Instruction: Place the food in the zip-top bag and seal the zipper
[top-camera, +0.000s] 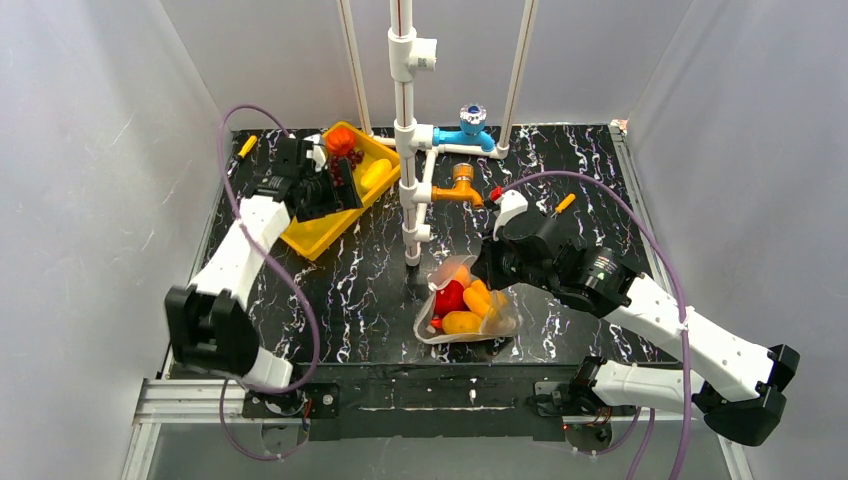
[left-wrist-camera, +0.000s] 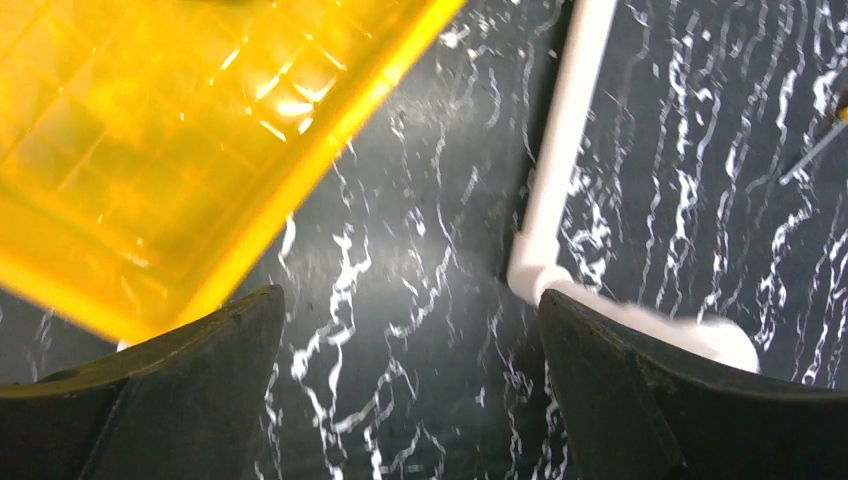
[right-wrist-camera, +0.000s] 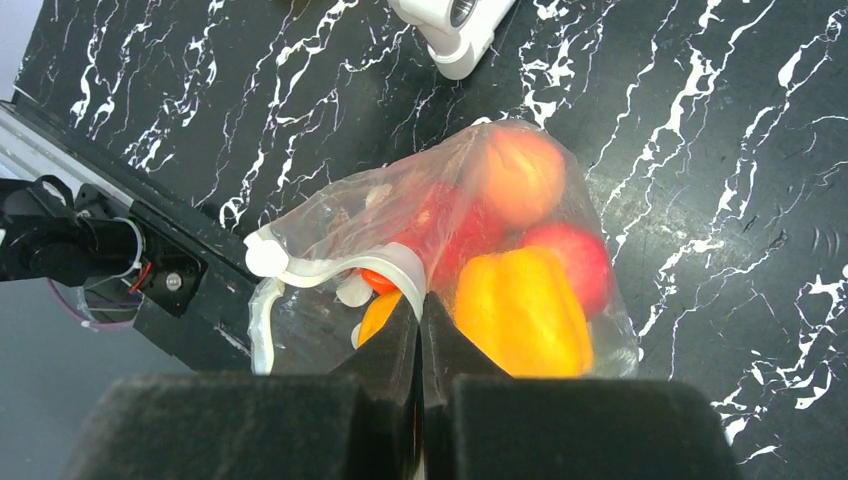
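Two arms are seen over a black marbled table (top-camera: 360, 290). A yellow tray (top-camera: 310, 235) is set at the far left. Some food is left in it: an orange-red piece (top-camera: 343, 141) and a yellow piece (top-camera: 375, 172).

The zip-top bag (right-wrist-camera: 330, 215) is laid near the front middle of the table. A yellow pepper (right-wrist-camera: 520, 310), a peach (right-wrist-camera: 520, 175) and a red fruit (right-wrist-camera: 583, 262) are already inside.

The zipper (right-wrist-camera: 330, 268) is bent and not pressed shut. It is pinched by the right gripper (right-wrist-camera: 421, 305), whose fingers are closed tight on it. The left gripper (left-wrist-camera: 408, 305) is spread wide with nothing in it, and is held above the tray's edge.

More food is likely to be needed before the zipper is sealed. The zipper should be held steady and lifted only a little, so that the bag stays wide open and nothing is rolled out. One piece at a time should be picked, from straight above.
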